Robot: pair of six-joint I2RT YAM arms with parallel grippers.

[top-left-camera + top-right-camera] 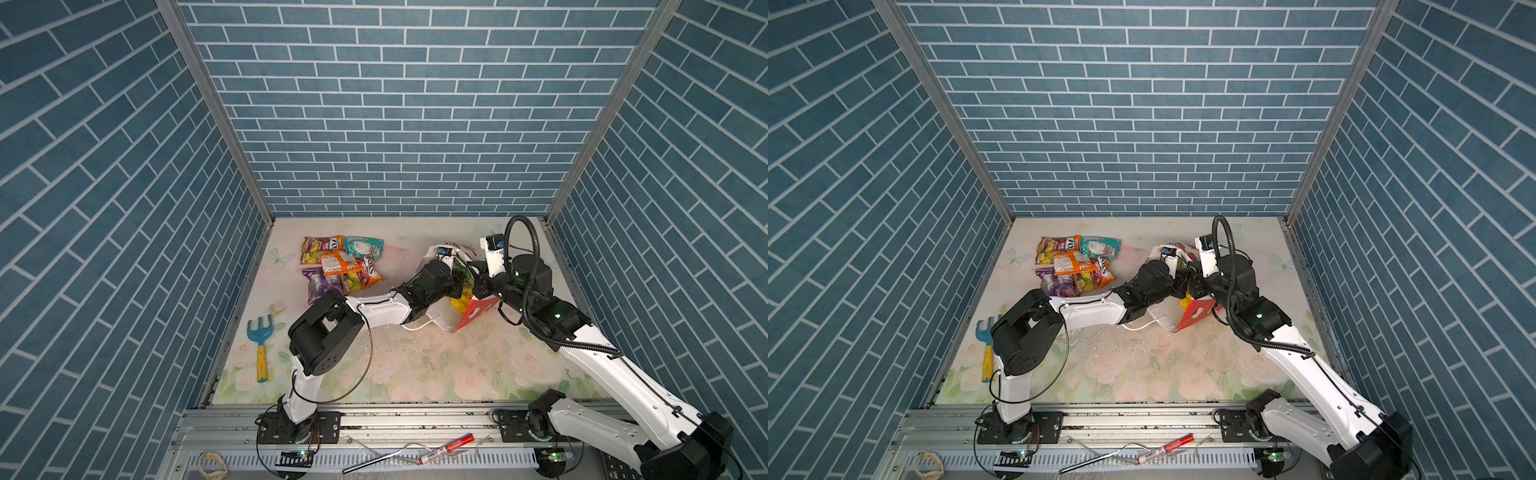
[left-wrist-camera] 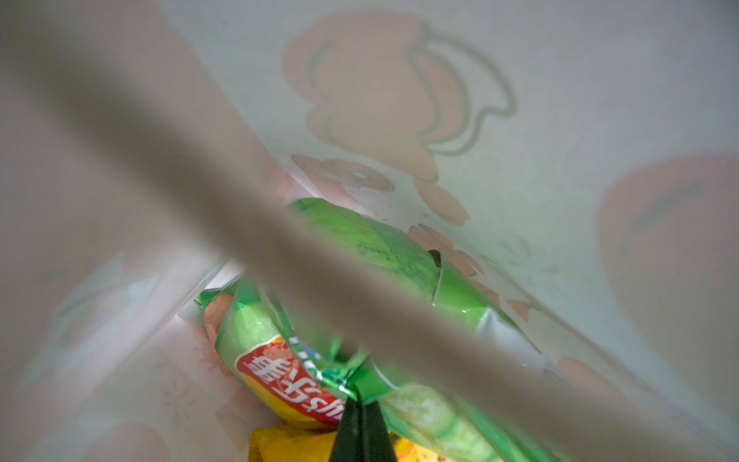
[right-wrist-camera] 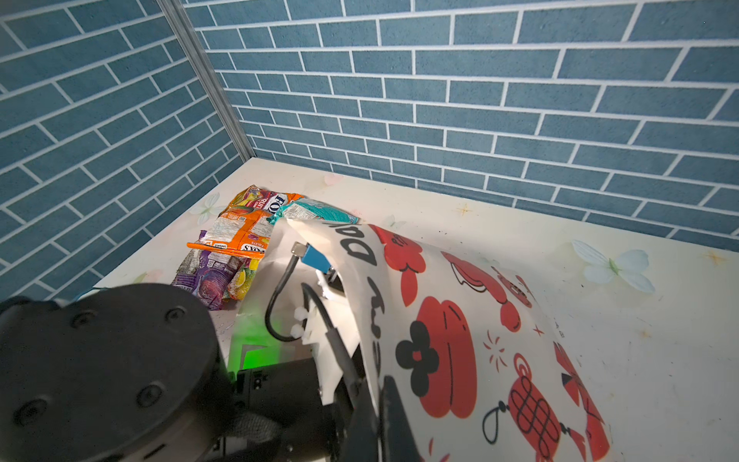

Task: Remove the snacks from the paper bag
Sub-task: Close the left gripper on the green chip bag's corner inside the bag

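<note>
The paper bag (image 3: 460, 320) lies tilted on the table at the back right; its red side (image 1: 473, 313) shows in both top views. My right gripper (image 3: 378, 390) is shut on the bag's rim, holding the mouth up. My left gripper (image 2: 362, 400) is deep inside the bag, shut on a crinkled edge of the large green chip bag (image 2: 384, 244). A yellow bag (image 2: 288, 444) lies under it. A blurred strip crosses the left wrist view. Several other snacks (image 1: 340, 268) lie piled at the back left of the table (image 1: 1075, 266).
A blue and yellow toy rake (image 1: 261, 347) lies near the left wall. The bag's white cord handle (image 1: 419, 326) trails on the table below my left forearm. A red marker (image 1: 446, 449) rests on the front rail. Brick-patterned walls close in three sides.
</note>
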